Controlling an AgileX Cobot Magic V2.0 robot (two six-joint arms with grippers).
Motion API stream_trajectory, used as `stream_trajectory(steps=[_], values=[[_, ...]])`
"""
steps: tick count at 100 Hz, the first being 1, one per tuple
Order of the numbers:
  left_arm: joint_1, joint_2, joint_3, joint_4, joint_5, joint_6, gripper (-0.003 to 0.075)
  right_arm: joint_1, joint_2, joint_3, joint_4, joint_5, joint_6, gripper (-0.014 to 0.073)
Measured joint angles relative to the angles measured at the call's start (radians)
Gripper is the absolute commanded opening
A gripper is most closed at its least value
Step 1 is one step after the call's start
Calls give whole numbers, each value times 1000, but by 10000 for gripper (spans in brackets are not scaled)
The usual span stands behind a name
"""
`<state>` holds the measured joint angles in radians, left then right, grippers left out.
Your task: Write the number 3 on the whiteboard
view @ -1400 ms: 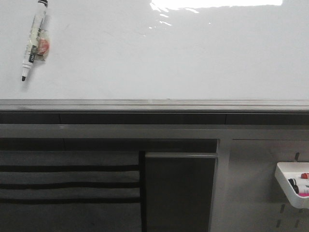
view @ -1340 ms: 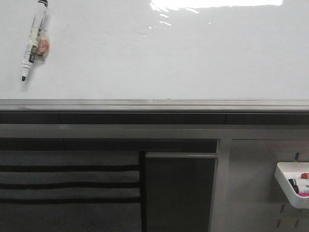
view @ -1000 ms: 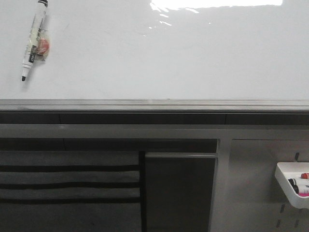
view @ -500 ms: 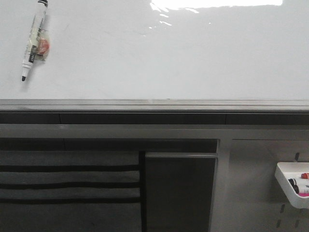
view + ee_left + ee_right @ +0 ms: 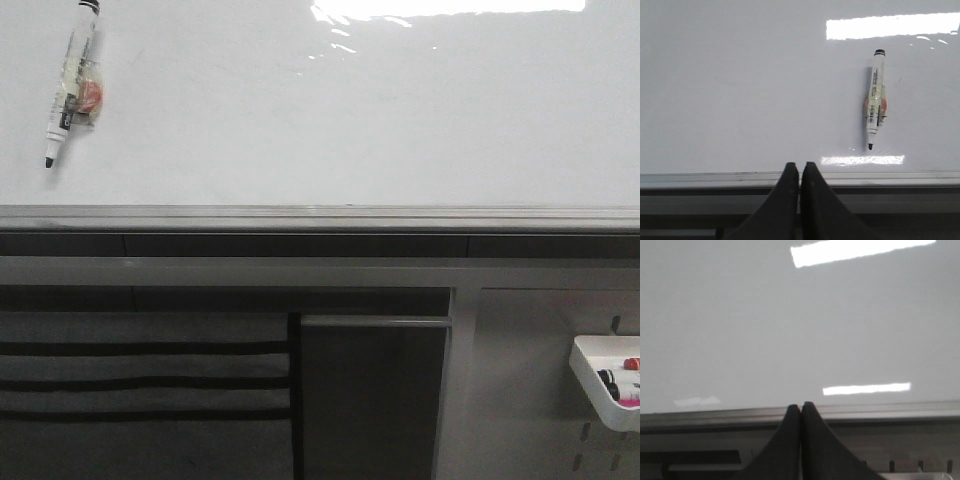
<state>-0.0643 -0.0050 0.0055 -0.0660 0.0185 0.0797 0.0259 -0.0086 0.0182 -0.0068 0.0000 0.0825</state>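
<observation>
Nearest, both claws sit low at the board's bottom edge: left claw (image 5: 800,167) clenched on nothing, tips pressed together; right claw (image 5: 800,408) likewise closed and empty. Neither shows in the front view.

Just past the tips runs the grey frame rail (image 5: 320,215), then the whiteboard (image 5: 350,120), glossy, glare along its top. No stroke of the number 3 anywhere on it; surface unmarked.

Farther up, on the robot's left part of the board, a marker (image 5: 873,100) clings to the surface, tip down and uncapped, apparently held by a small clip. Off low right, a white tray (image 5: 590,375) with spare markers.

Judgement: task not begun; step in hand is fetching the marker. Next move calls for the left claw to open, rise to the barrel, and close on it squarely before writing.
</observation>
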Motion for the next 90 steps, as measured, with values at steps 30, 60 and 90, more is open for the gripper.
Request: stream_trajectory(steps=[30, 60, 90], values=[[0, 0, -206, -91, 91, 0, -18, 0, 0, -142, 0, 123, 0, -74], [0, 166, -502, -77, 358, 2, -18, 0, 148, -390, -2, 272, 0, -74], [0, 229, -523, -69, 380, 2, -18, 0, 211, -418, -3, 275, 0, -74]])
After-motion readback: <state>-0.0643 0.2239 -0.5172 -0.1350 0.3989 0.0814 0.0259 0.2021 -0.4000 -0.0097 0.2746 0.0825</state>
